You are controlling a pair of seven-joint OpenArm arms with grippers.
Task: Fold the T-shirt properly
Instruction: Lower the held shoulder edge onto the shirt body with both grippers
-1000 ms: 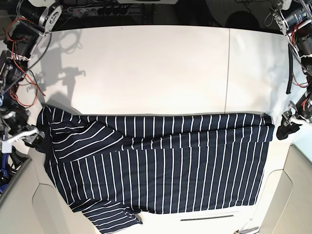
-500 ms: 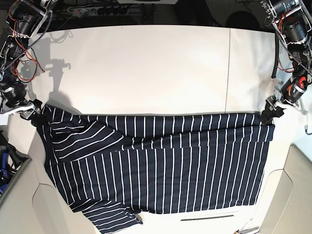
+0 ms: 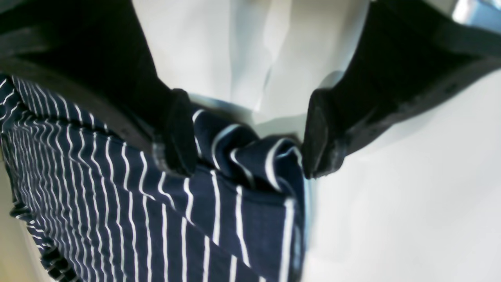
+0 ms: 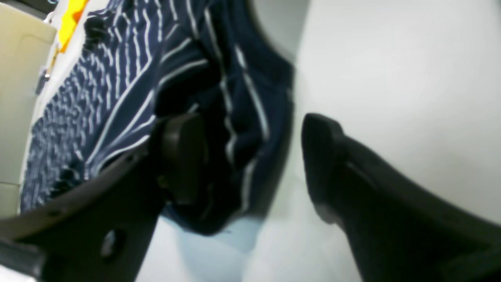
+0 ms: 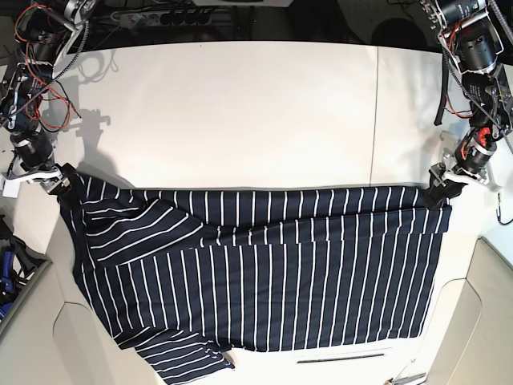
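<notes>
The T-shirt (image 5: 264, 273), dark navy with thin white stripes, lies spread across the near half of the white table (image 5: 240, 112), its far edge folded toward me and one sleeve angled over at the left. My left gripper (image 5: 442, 192) stands at the shirt's far right corner. Seen from the left wrist, it (image 3: 246, 137) is open, with the bunched T-shirt (image 3: 250, 156) corner lying between the fingers. My right gripper (image 5: 62, 181) is at the far left corner. It (image 4: 250, 156) is open too, and the T-shirt (image 4: 235, 98) fabric rests against one finger only.
Beige padded panels (image 5: 72, 337) flank the table's near corners on both sides. Red and black cables (image 5: 44, 112) hang off the arm at the back left. A seam (image 5: 374, 112) runs down the table on the right. A yellow object (image 4: 72, 15) shows beyond the shirt.
Both grippers moved from beside the shirt's side edges up to its far corners and their jaws spread wider. The shirt has barely shifted.
</notes>
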